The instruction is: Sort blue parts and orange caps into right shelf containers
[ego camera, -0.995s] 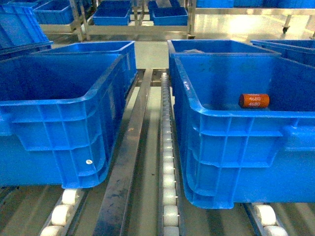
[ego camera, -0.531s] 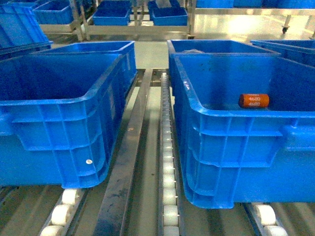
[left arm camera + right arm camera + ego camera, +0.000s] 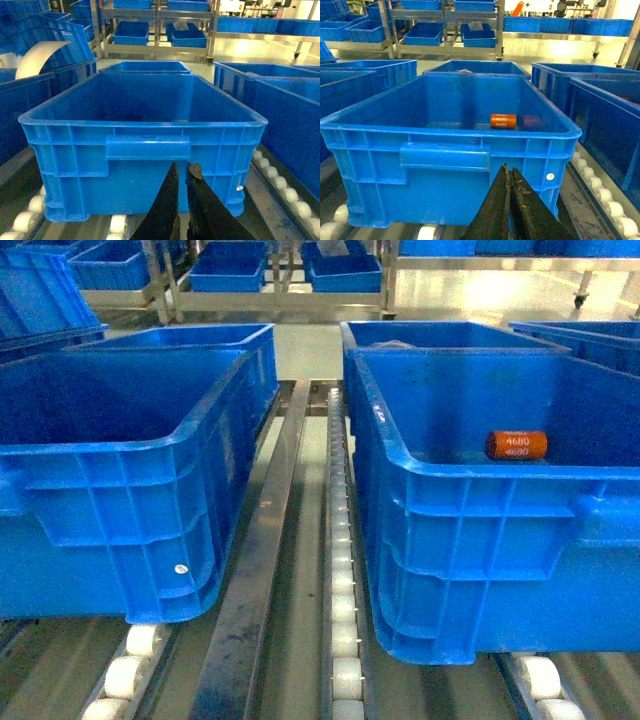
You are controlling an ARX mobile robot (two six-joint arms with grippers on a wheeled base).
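Both grippers hung low in front of their crates, apparently parked between picks. The right gripper (image 3: 510, 175) was clenched on nothing; ahead of it, past the right crate's (image 3: 450, 156) near wall, one orange cap (image 3: 503, 121) lay inside. The left gripper (image 3: 181, 172) stood nearly closed and empty before the left crate (image 3: 147, 147).

cap (image 3: 516, 445) lying in right crate (image 3: 470, 540), left crate (image 3: 110, 530) beside
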